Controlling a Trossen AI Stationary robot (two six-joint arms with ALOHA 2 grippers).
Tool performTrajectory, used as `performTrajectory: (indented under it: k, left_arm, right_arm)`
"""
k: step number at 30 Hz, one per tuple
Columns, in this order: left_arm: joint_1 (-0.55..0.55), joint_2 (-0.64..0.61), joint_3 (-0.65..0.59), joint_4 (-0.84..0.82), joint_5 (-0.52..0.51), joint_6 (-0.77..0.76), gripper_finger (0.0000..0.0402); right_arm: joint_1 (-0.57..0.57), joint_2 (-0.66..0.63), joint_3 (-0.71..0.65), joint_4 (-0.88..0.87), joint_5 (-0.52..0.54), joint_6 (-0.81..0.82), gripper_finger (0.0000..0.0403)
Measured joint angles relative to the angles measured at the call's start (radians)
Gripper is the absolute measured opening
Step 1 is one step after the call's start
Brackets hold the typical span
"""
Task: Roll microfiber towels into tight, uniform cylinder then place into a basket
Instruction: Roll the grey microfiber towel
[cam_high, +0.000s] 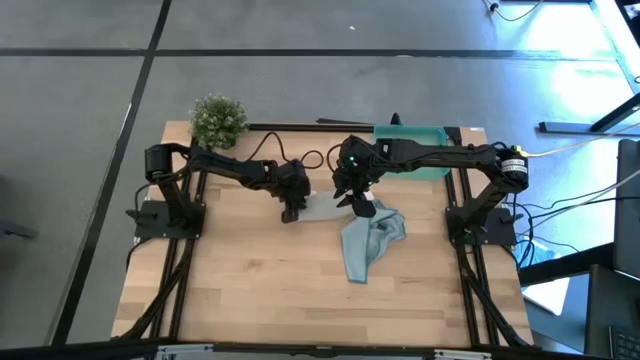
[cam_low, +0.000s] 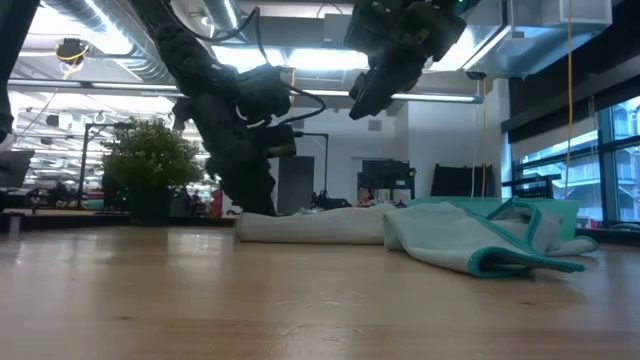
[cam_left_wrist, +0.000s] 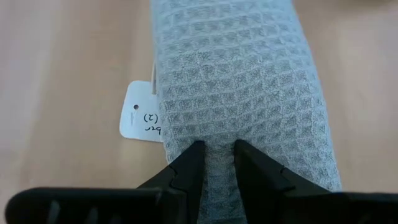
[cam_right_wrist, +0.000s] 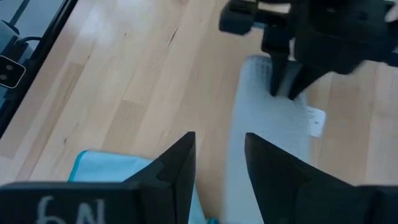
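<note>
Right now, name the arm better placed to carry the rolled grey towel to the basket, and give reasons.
Left. The left gripper already pinches one end of the rolled grey towel. The right gripper hangs above it, open and empty, though nearer the basket.

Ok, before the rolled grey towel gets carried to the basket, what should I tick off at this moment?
1. Grey towel rolled into a cylinder: ok.
2. Left gripper pinching the roll's end: ok, jaws closed on the fabric.
3. Roll lifted off the table: not ok, it lies flat in the low view.
4. Right gripper clear of the roll: ok, raised above it, jaws open, empty.
5. Blue towel rolled: not ok, crumpled.
6. Basket free to receive: cannot tell, the right arm covers much of it.
</note>
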Motion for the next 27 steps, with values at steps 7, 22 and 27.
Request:
performTrajectory:
  k: [7,22,27]
  left_arm:
    - [0.0,-0.005,0.004,-0.147,0.04,0.21,0.0088]
    - [-0.002,-0.001,-0.002,-0.093,0.033,0.217,0.0088]
    - [-0.002,0.0,-0.002,-0.072,0.031,0.217,0.0088]
  right_arm:
    - [0.0,0.0,0.0,0.0,0.0,-0.002,0.0139]
    - [0.0,0.0,0.0,0.001,0.0,-0.002,0.0139]
    - [0.0,0.0,0.0,0.002,0.0,-0.002,0.0139]
